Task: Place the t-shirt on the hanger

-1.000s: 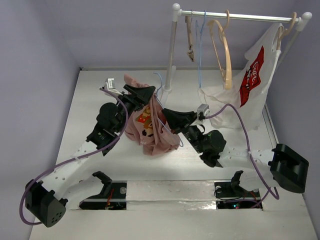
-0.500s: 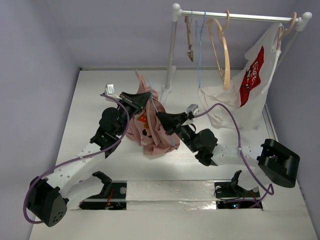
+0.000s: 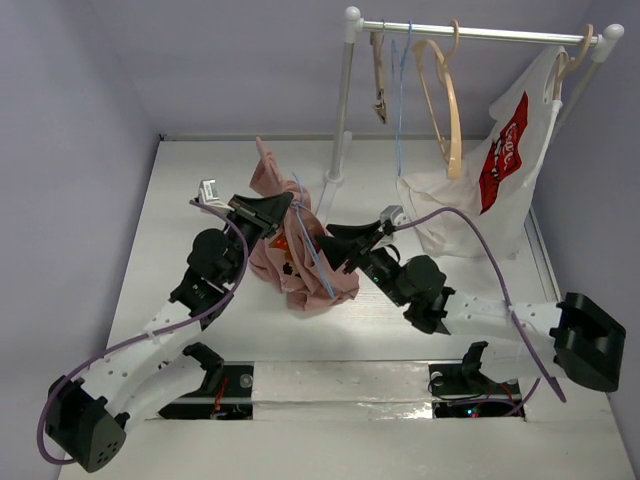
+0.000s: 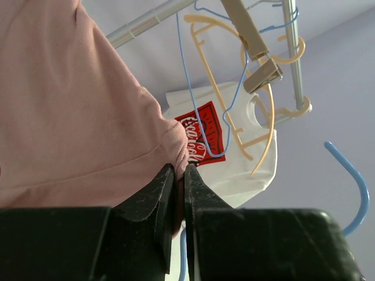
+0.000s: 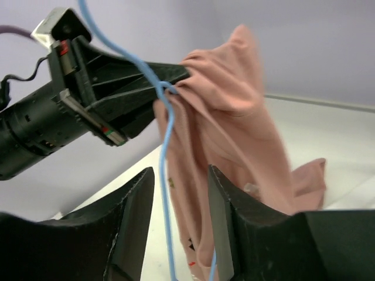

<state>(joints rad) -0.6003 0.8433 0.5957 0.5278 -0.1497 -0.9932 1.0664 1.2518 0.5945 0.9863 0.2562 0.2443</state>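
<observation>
A dusty-pink short-sleeved t-shirt (image 3: 300, 270) with a small pixel cartoon print is hanging in a bunched heap over the middle of the white table (image 3: 180, 200), its lower folds resting on the surface. A thin light-blue wire hanger (image 3: 312, 250) is running diagonally down through the cloth.

The left gripper (image 3: 288, 208) is pinching a fold of the t-shirt near its top, with the jaws pressed together on the cloth. In the right wrist view the twisted neck of the hanger is sitting right at those fingertips; whether the wire is also caught cannot be told. The left arm is reaching forward and to the right, holding the top of the cloth up above the table.

The right gripper (image 5: 180, 175) is standing with its jaws apart. The blue wire is passing through the gap between them without being clamped. The right arm is stretching leftward, high over the table, its wrist pointing at the garment.

The t-shirt looks light, soft and floppy, so it will likely sag and slide wherever it is unsupported. A hem or the collar edge seems the surest place to grip. The hanger looks light, thin and springy, and probably slippery between the pads. It is best taken near the neck or a shoulder corner.
</observation>
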